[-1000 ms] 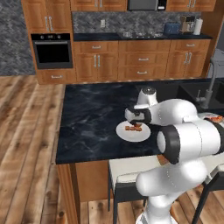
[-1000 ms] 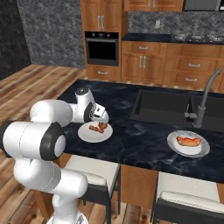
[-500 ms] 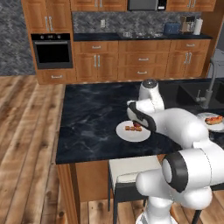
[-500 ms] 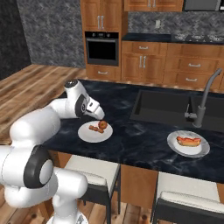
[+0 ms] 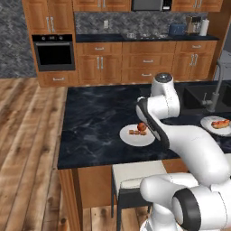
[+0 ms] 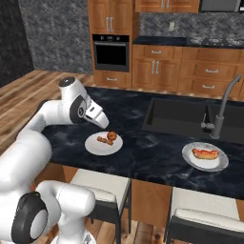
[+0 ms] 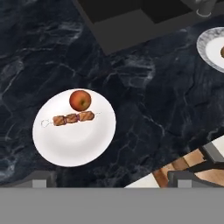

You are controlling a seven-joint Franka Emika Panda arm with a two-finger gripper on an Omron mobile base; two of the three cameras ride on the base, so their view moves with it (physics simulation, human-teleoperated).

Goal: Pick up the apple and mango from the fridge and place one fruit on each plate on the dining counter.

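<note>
The red-orange apple (image 7: 80, 100) lies on the near white plate (image 7: 74, 146), beside a small brown skewer (image 7: 72, 118). That same apple (image 6: 112, 136) and plate (image 6: 96, 147) rest on the black dining counter (image 6: 143, 159). My gripper (image 7: 111, 179) hovers above the plate, open and holding nothing, its tips far apart at the bottom of the hand view. From the right base view the gripper (image 6: 102, 123) sits just left of and above the apple. A second plate (image 6: 206, 162) with orange-red food lies to the right. The mango and the fridge are out of view.
A sunken sink (image 6: 186, 116) with a curved grey faucet (image 6: 224, 105) lies behind the plates. Stools (image 6: 100, 188) stand under the counter's near edge. Wooden wall cabinets and a built-in oven (image 5: 54, 52) line the back wall.
The arm has swung upward and back, and the hand has risen a little above the plate. The apple has stayed on the plate. The jaws have stayed open.
</note>
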